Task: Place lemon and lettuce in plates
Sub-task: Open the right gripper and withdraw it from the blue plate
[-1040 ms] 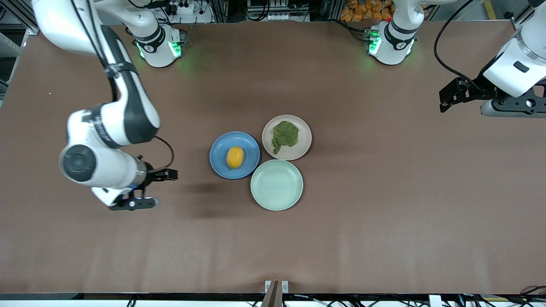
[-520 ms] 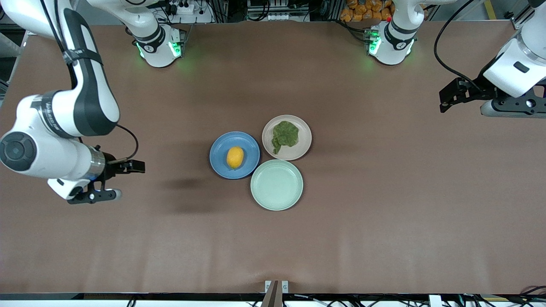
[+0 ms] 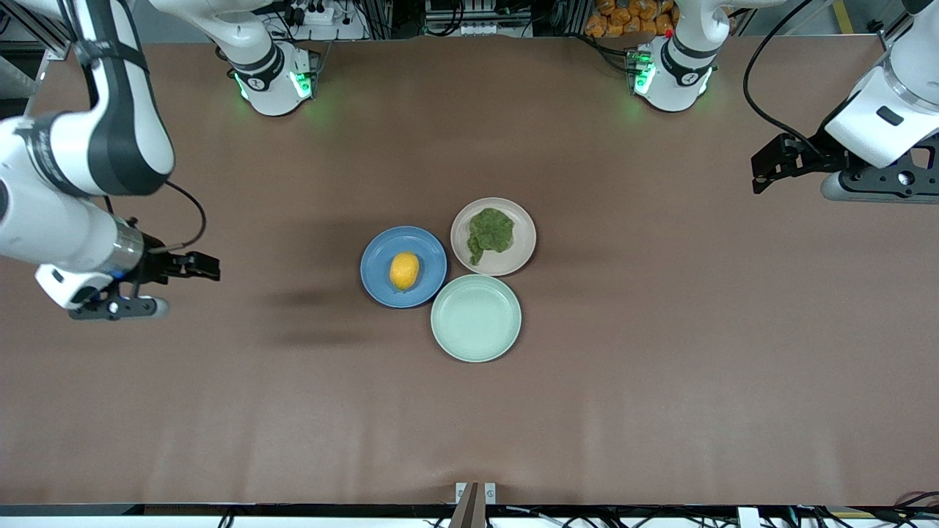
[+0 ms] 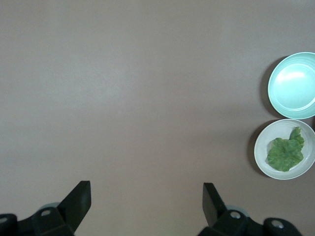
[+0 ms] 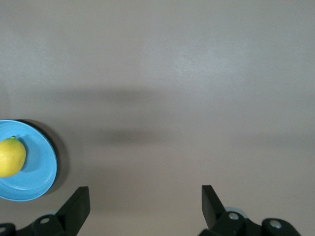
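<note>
The yellow-orange lemon [image 3: 404, 270] lies in the blue plate [image 3: 375, 258]. The dark green lettuce [image 3: 490, 231] lies in the pale beige plate [image 3: 519, 221] that touches the blue one. My right gripper [image 3: 207, 266] hangs open and empty over bare table toward the right arm's end, well apart from the plates. In the right wrist view the right gripper [image 5: 144, 189] holds nothing, and the lemon [image 5: 11, 156] and blue plate [image 5: 42, 172] sit at the frame's edge. My left gripper [image 3: 763, 174] is open over the left arm's end. The left gripper [image 4: 146, 186] is empty; the lettuce [image 4: 285, 153] shows off to one side.
A bare mint-green plate [image 3: 476, 317] touches the other two, nearer to the front camera; it also shows as the mint-green plate [image 4: 293, 84] in the left wrist view. Both arm bases [image 3: 268, 73] stand at the table's back edge. Brown table surface surrounds the plates.
The right arm has drawn back from the plates toward its own end of the table, gripper open throughout. The left arm has barely shifted. The food and plates have not moved.
</note>
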Tool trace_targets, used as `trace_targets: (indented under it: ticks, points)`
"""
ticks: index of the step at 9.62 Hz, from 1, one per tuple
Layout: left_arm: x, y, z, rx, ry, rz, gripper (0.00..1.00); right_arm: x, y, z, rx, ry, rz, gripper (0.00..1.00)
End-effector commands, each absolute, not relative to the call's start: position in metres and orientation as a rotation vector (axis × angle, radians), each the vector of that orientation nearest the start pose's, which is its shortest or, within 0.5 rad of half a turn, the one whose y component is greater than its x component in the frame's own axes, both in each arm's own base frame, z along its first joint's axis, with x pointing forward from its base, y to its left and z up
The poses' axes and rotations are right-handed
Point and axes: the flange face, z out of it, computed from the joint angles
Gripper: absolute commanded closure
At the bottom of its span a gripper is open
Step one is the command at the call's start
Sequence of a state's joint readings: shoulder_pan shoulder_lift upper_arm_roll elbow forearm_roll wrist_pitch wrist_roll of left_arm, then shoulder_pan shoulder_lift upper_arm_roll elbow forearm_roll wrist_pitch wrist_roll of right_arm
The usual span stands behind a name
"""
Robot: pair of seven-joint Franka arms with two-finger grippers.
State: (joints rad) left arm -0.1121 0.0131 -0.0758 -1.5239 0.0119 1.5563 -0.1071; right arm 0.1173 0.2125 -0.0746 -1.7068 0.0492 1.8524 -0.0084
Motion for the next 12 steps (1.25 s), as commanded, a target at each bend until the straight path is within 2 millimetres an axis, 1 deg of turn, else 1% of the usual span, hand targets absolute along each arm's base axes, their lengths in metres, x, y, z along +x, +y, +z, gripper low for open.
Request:
trace_targets:
  ticks: [1, 2, 5, 7, 8, 9, 12]
  points:
    - [0.550, -0.103, 0.642, -3.121, 0.162, -0.049, 0.00, 0.591, 0.019, 0.481, -3.112, -0.060, 0.044, 0.00]
    - [0.550, -0.103, 0.642, -3.121, 0.162, -0.049, 0.00, 0.587, 0.011, 0.488, -3.113, -0.068, 0.028, 0.00]
    - [0.550, -0.102, 0.642, -3.121, 0.159, -0.049, 0.00, 0.576, -0.010, 0.520, -3.111, -0.048, -0.050, 0.00]
    - [0.550, -0.102, 0.642, -3.121, 0.159, -0.049, 0.00, 0.566, -0.023, 0.540, -3.108, -0.058, -0.058, 0.00]
    - [0.550, -0.102, 0.642, -3.121, 0.159, -0.049, 0.00, 0.563, -0.034, 0.549, -3.105, -0.031, -0.036, 0.00]
    - [0.551, -0.101, 0.642, -3.121, 0.157, -0.049, 0.00, 0.563, -0.035, 0.560, -3.103, -0.027, -0.033, 0.00]
    - [0.551, -0.101, 0.643, -3.122, 0.157, -0.052, 0.00, 0.561, -0.037, 0.601, -3.107, -0.022, -0.024, 0.00]
